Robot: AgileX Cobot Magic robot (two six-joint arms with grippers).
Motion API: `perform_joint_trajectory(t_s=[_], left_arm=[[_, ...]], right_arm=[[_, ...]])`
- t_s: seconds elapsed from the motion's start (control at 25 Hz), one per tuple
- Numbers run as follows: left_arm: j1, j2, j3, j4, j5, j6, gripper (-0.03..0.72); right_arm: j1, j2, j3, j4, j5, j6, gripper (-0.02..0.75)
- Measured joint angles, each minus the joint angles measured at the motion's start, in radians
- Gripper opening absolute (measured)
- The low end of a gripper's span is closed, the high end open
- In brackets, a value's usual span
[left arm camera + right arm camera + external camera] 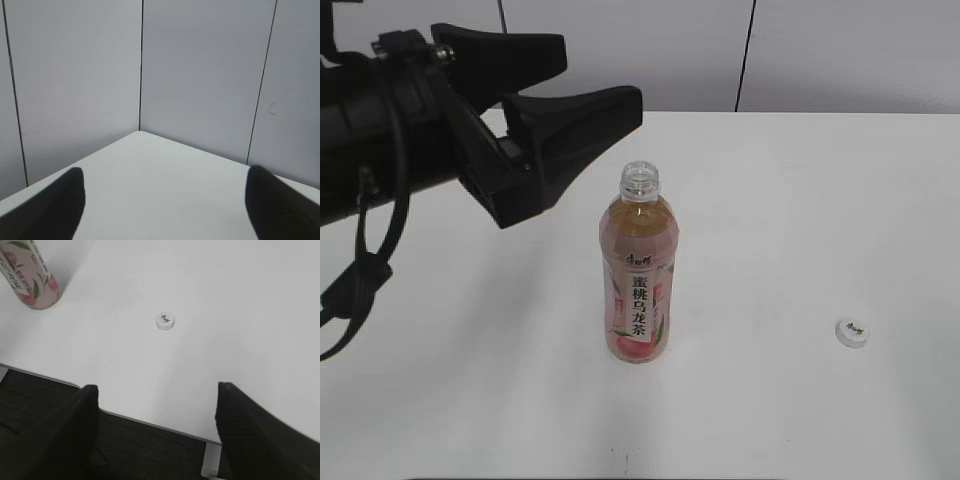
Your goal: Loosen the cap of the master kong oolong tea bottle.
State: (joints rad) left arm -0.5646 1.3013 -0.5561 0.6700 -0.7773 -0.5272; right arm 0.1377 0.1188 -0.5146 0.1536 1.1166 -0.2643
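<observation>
The master kong oolong tea bottle (639, 270) stands upright and uncapped near the middle of the white worktop (800, 200), its clear threaded neck open above amber tea and a pink peach label. The cap (853, 331) lies flat on the worktop well apart from the bottle, toward the right of the exterior view, its small dark logo facing up; the print is too small to read.

The left hand (590, 80) hangs in the air up and to the left of the bottle, touching nothing, its two black fingers spread with a clear gap between them. The arm behind it is cut off by the frame's left edge, a black cable looping below. From the left wrist view only two dark fingertips (60, 205) show at the bottom corners, wide apart, pointing at a far corner of the worktop and pale grey wall panels (200, 75) with thin dark seams.

The right hand (157, 435) does not appear in the exterior view. Its wrist view shows two blurred black fingers, spread and holding nothing, over the worktop's near edge, with dark floor (30, 395) beneath. In that view just the bottle's base shows at the top left corner, the rest cropped away, and the cap sits alone ahead of the fingers.
</observation>
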Motion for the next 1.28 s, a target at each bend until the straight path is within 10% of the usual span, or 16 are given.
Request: perform_joint_trajectory(t_s=[0.44,0.68,0.96,1.28], left_arm=[[0.000,-0.153,0.001,0.150,0.205,-0.152,0.587],[-0.009,-0.259,0.001,-0.069,0.361,-0.067,0.584],[-0.131,-0.449,0.003,-0.510,0.797,0.448,0.584],[-0.180,-0.861,-0.037,-0.616,1.359,0.500,0.583]], right_arm=[[0.000,0.000,0.000,0.000,0.000,0.000,0.549],[0.000,0.000,0.000,0.000,-0.001,0.000,0.549],[0.000,0.000,0.000,0.000,-0.001,0.000,0.549],[0.000,0.000,0.000,0.000,-0.002,0.000,0.549]])
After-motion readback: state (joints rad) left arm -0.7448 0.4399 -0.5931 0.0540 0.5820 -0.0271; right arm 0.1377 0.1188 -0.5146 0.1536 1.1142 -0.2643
